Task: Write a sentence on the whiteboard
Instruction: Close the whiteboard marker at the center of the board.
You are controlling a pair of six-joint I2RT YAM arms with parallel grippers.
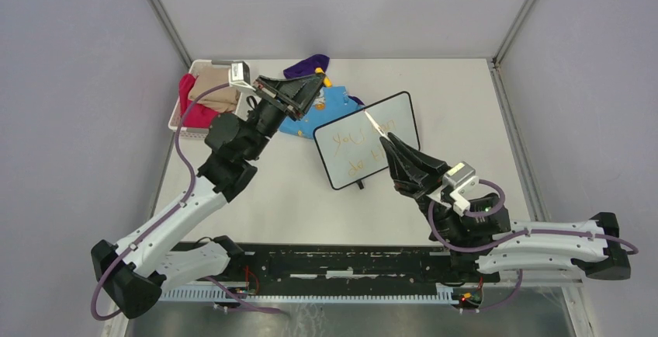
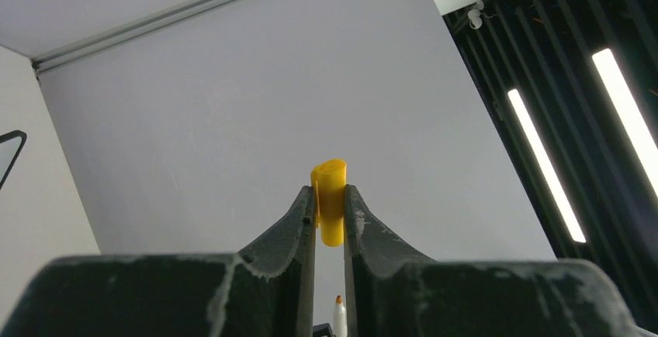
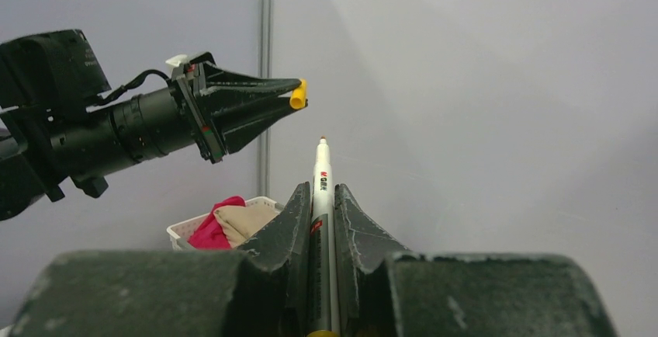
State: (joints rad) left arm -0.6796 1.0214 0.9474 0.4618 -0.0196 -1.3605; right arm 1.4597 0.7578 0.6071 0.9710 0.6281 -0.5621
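Both upraised: left claw (image 2: 330, 197) on cap (image 2: 329, 175), right claw (image 3: 322, 194) on marker (image 3: 321, 168).

The whiteboard (image 1: 397, 116) is lying at a slant in the middle of the frame on the white table (image 1: 287, 197), bearing the sentence (image 1: 349, 144) in faint orange strokes. The right gripper (image 1: 385, 141) is hanging over its right half, pinching a thin marker (image 1: 375, 124) that is pointing toward the upper left. The left gripper (image 1: 320, 81) is hovering above centre, clamping a small yellow cap (image 1: 327, 82) over a blue cloth (image 1: 332, 109) and near a purple cloth (image 1: 305, 65). At upper left, a white basket (image 1: 175, 116) is holding red and beige fabric.
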